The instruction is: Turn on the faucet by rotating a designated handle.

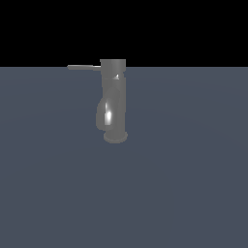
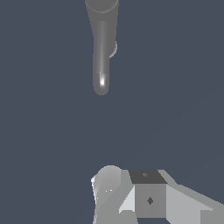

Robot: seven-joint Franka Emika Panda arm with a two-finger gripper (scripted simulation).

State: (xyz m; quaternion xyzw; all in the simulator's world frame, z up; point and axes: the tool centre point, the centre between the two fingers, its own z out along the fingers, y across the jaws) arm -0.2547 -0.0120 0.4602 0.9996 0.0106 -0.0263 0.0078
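Observation:
The faucet [image 1: 114, 99] stands upright in the exterior view, a grey cylinder on a round base flange with a shiny spout bulge low on its front. Its handle [image 1: 83, 67], a thin grey bar, sticks out level from the top toward the exterior view's left. The wrist view looks down on the faucet [image 2: 101, 43]; the handle does not show there. My gripper [image 2: 129, 186] appears only in the wrist view, well apart from the faucet and touching nothing. Its fingers [image 2: 148, 194] sit side by side with no gap between them, so it looks shut and empty.
A flat blue-grey floor [image 1: 184, 184] spreads all around the faucet. Above it the background is black. No other object shows in either view.

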